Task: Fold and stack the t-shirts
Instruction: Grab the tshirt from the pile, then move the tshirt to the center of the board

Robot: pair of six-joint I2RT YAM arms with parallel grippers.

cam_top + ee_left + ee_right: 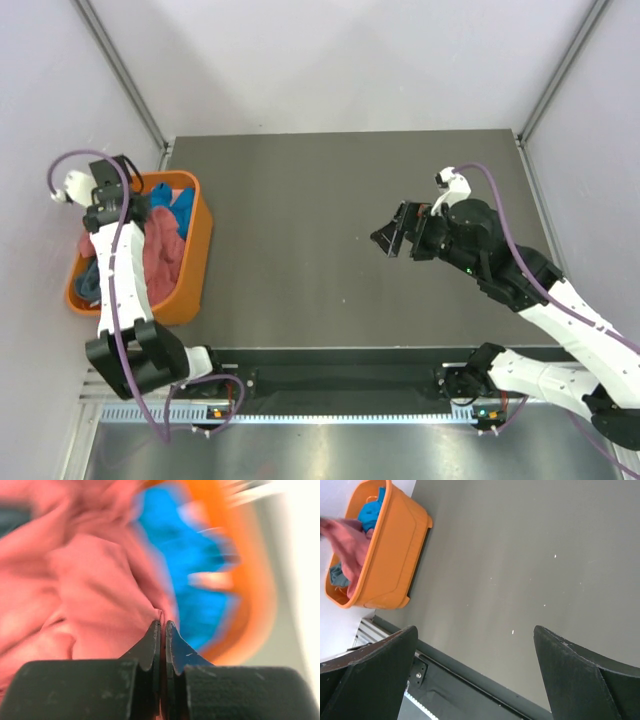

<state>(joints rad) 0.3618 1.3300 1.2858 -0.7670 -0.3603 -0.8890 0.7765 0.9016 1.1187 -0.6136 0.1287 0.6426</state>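
A salmon-pink t-shirt [162,255] lies crumpled in an orange tub [192,262] at the left edge of the table [320,200]. A bright blue t-shirt [176,200] is bunched at the tub's far end, and a grey-blue t-shirt [88,280] is tucked against its outer side. The pink heap runs lengthwise along the tub, from near to far. It is too rumpled to tell which way its collar or hem points. The left gripper [162,630] is lifting above the tub with its jaws closed on a small ridge of pink cloth. The step in hand appears to be picking the first shirt out for folding. None of the shirts is folded or stacked yet. The next move likely calls for a further lift high enough to clear the tub's rim without dragging the other shirts along, then a carry to the bare table. The right gripper [475,630] hangs wide open over the middle of the table, holding nothing, well apart from the tub.
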